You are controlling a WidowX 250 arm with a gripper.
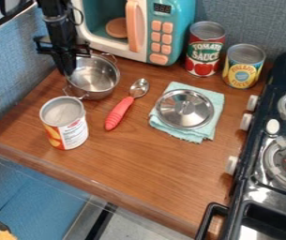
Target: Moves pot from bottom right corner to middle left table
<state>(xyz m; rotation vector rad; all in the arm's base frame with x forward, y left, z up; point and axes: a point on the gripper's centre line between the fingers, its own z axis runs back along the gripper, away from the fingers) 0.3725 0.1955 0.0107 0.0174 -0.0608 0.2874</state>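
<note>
Just under the gripper and slightly to its right in the view sits the small metal pot, mouth upward, with one wire loop handle pointing toward the toy microwave and the other toward the open can with the orange-and-white label. The gripper hangs over the pot's left rim, a sensible place for a hold, since a thin wall is easier to pinch than a round belly. Whether it has the rim or is free of it cannot be told, nor how far open it is; nor is it clear whether the pot bears fully on the wooden counter.

Given the goal, the pot seems at or close to its place on the left side, so what remains is probably to settle it, let go and rise straight up. Lifting at a slant could drag the rim, or push a handle into the can just beside it, on the camera's side of the gripper.

Right of the gripper, beyond the pot, lies the red-handled spoon. Farther right, the metal lid rests knob up on a folded teal cloth, perhaps to cushion it and leave the knob easy to grasp.
</note>
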